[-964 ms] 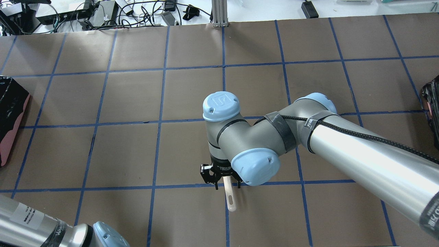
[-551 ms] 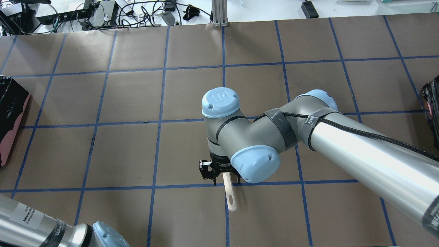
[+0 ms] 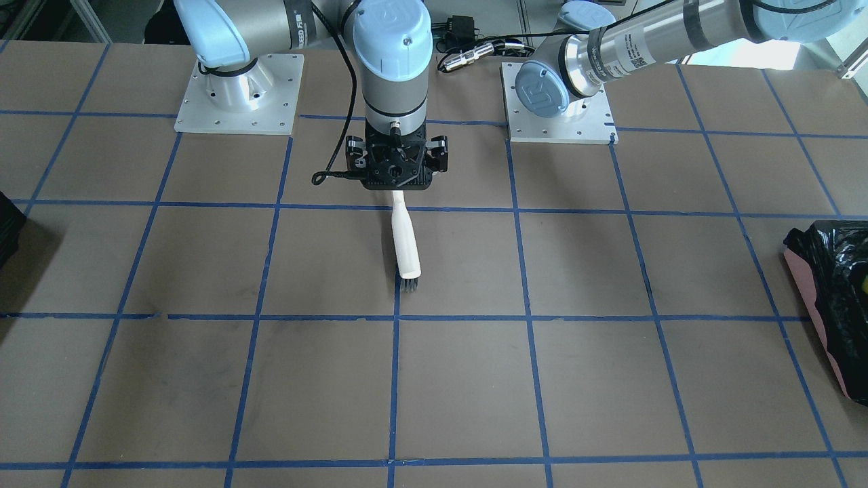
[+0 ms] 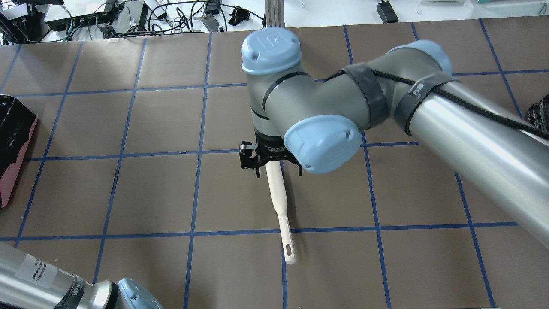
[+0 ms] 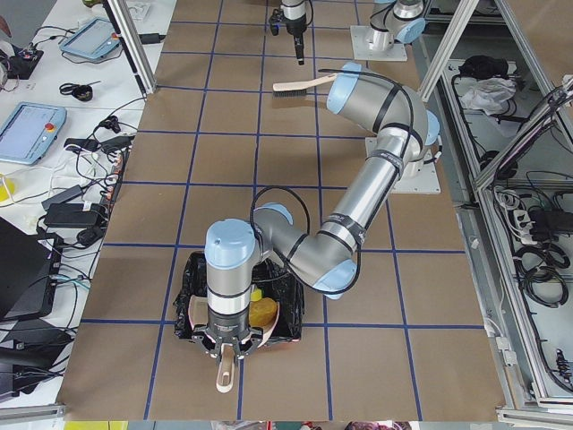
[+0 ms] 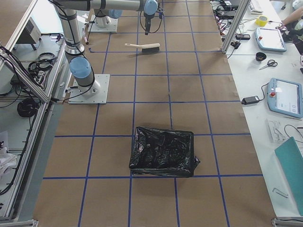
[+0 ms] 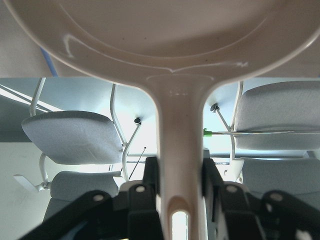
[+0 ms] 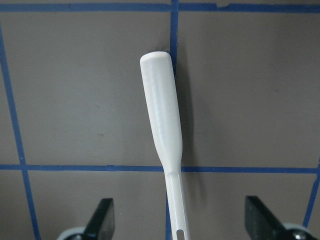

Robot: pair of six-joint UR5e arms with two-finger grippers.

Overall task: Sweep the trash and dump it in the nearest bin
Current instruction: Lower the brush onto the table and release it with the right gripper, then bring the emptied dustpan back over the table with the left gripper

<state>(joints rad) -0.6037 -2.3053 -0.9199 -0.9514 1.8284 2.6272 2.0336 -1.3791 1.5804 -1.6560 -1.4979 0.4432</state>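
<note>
The white-handled brush (image 4: 279, 201) lies flat on the table; it also shows in the front view (image 3: 405, 244) and the right wrist view (image 8: 162, 115). My right gripper (image 4: 278, 171) hangs open above its bristle end, not touching it. My left gripper (image 7: 180, 175) is shut on the beige dustpan's handle (image 7: 180, 150) and holds the pan (image 5: 224, 381) tipped over the pink-sided, black-bagged bin (image 5: 188, 291). Yellow and orange-brown trash bits (image 5: 260, 313) show inside the bin's outline; I cannot tell whether they rest in the pan or the bag.
The same bin shows at the overhead view's left edge (image 4: 13, 141). A second black-bagged bin (image 6: 163, 151) stands at the table's other end, at the overhead view's right edge (image 4: 538, 116). Blue tape lines grid the brown table.
My right arm has lifted up and away from the brush, which stays on the table where it lay. More of the handle shows now.
</note>
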